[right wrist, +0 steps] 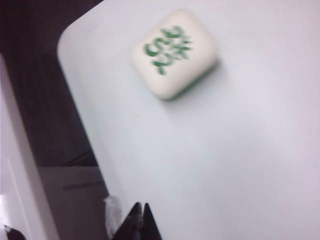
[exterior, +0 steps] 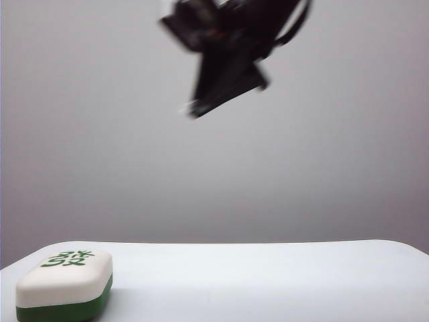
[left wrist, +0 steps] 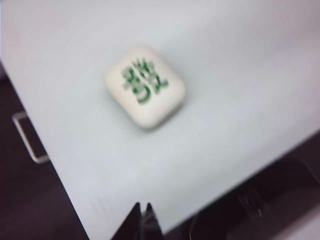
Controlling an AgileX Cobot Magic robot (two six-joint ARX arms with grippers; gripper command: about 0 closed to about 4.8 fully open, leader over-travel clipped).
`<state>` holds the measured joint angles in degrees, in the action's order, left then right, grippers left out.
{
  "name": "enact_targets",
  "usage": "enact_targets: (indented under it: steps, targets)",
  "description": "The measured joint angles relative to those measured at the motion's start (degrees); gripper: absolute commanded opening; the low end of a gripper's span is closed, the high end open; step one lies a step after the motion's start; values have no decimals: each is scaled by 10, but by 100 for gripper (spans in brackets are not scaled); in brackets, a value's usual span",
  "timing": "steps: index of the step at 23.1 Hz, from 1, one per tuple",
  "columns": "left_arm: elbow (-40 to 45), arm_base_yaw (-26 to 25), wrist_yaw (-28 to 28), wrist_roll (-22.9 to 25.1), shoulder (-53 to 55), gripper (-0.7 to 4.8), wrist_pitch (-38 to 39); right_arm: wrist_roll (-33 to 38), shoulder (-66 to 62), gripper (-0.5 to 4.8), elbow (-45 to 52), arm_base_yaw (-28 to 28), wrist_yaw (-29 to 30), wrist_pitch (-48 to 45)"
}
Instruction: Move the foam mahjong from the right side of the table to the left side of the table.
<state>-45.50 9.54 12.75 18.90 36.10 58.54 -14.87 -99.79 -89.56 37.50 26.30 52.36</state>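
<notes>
Table (exterior: pixel 268 282) bare right of foam mahjong (exterior: pixel 65 285); arm (exterior: pixel 228 50) well above.

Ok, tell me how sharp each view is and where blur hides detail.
Exterior view: foam mahjong fairly crisp, the arm overhead motion-smeared. Left wrist view: soft throughout, the left end effector tips look closed. Right wrist view: also soft, the right end effector tips look closed.

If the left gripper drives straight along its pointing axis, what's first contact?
Likely bare table, short of the foam mahjong lying further ahead. Left gripper tips look closed and hang well above; depth is unclear.
</notes>
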Motion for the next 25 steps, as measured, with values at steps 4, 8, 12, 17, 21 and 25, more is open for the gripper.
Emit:
enact_targets:
  steps: [4,8,12,17,21,25]
  targets:
    - [0,0,0,-36,-62,-6,-67,29,148,-5,87,-91,-10,-37]
    - [-1,0,-40,-42,-88,-6,-88,63,337,-5,211,-190,-12,-105]
    - [14,0,-44,-43,-112,-6,-127,101,462,-5,314,-243,-8,-183]
    - [73,0,-68,-58,-194,-6,-175,140,626,-5,442,-318,-16,-229]
    - [126,0,-76,-103,-250,-6,-235,185,739,-5,520,-364,-26,-277]
    - [188,0,-84,-133,-292,-6,-330,206,794,-5,560,-367,-65,-321]
